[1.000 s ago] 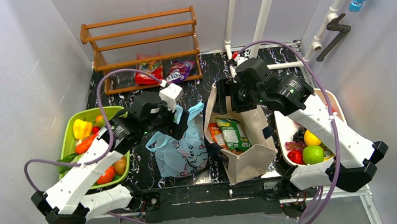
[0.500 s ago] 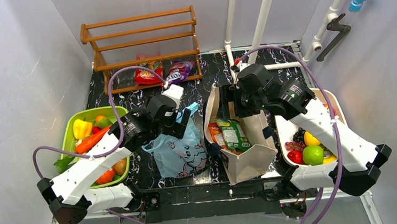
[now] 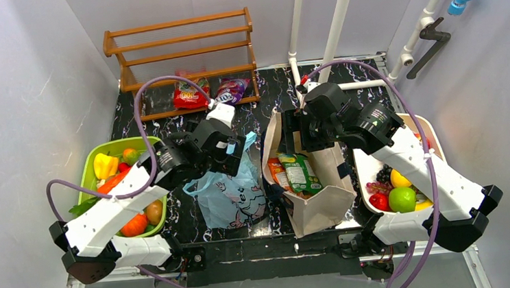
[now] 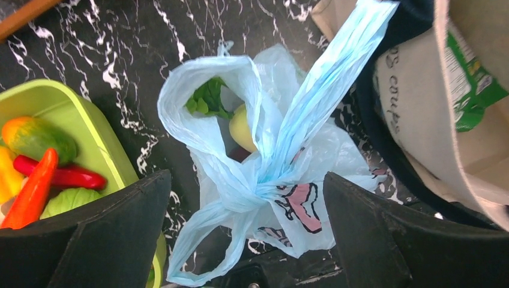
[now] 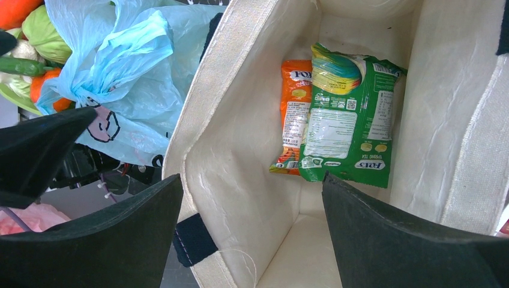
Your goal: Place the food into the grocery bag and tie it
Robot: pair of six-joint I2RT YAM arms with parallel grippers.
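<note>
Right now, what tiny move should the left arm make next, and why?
Probably lower the open left fingers and close them on the light-blue bag's slack loop handle: food already sits inside, the handles look crossed in a loose first knot, and the fingers hold nothing.

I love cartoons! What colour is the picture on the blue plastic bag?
Pink with dark outlines. The picture shows best in the left wrist view.

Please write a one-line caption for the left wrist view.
Open left gripper above a thin light-blue plastic grocery bag, one handle stretched toward a beige canvas tote; lime-green tray alongside.
</note>
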